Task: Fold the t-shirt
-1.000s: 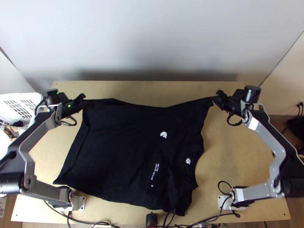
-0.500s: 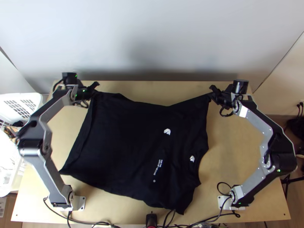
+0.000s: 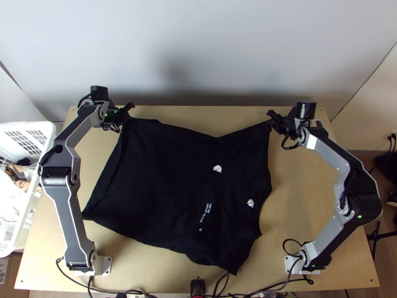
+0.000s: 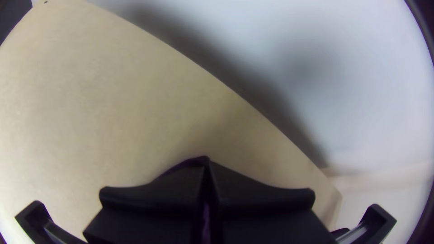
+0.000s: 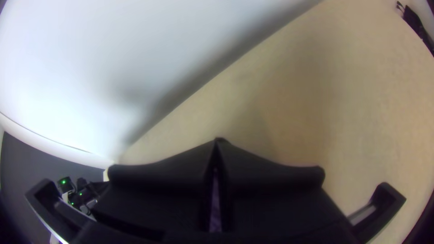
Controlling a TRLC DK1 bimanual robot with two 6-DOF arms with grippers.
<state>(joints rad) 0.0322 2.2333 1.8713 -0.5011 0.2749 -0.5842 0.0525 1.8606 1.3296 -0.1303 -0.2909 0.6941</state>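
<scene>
The t-shirt [image 3: 173,169] lies over the middle of the counter [image 3: 297,198], mostly spread, its far edge dipping between two drawn-up corners and its lowest point close to the counter's near edge. The left hand [image 3: 129,110] is near the counter's far left corner, its fingers pinched together on one corner of the cloth; the right hand [image 3: 271,119], toward the far right corner, pinches the other. Dark fabric shows in the narrow slit between the fingers in both wrist views.

The wide grip looks chosen to keep the far edge from bunching and let the body trail flat toward the arms' bases. Holding by the very corners should leave the most cloth free to lie smooth. The white prints [image 3: 217,169] face up, and the side toward the right arm is uneven, so the shirt seems to be still at the straightening-out step, with no fold made across the body. Next, the corners probably get laid down and let go; a pull stronger on one side could skew the cloth or slip a corner free.
</scene>
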